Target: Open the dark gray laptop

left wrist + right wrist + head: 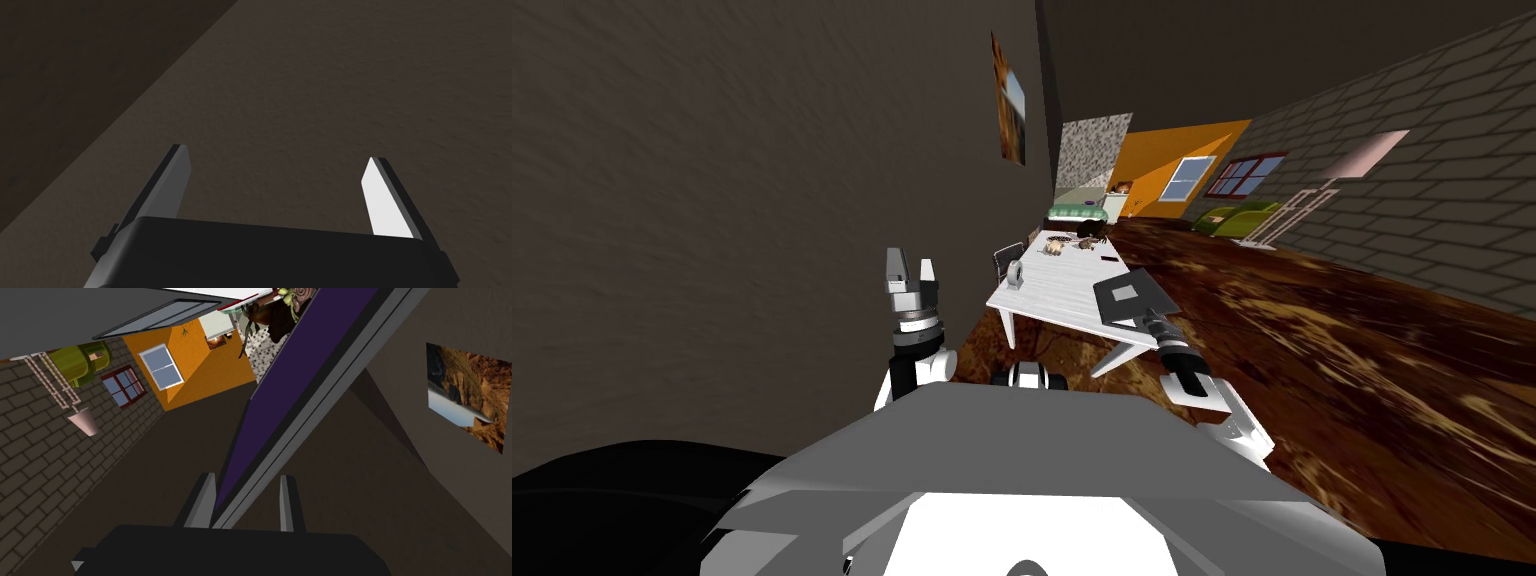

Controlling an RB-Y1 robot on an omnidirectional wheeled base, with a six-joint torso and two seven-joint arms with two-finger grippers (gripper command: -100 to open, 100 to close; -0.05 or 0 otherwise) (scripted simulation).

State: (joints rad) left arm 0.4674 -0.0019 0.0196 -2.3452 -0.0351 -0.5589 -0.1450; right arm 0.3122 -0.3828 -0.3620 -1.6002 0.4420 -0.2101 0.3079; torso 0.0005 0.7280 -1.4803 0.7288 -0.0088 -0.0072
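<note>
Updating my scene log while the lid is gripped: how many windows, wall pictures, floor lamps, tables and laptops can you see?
windows: 2
wall picture: 1
floor lamp: 1
white table: 1
dark grey laptop: 1
Total: 6

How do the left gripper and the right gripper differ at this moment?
The left gripper is open and holds nothing; the right gripper is shut on the edge of the laptop lid. The left gripper points up beside the dark wall; the right gripper reaches over the white table. Both have two thin fingers on a dark box.
</note>
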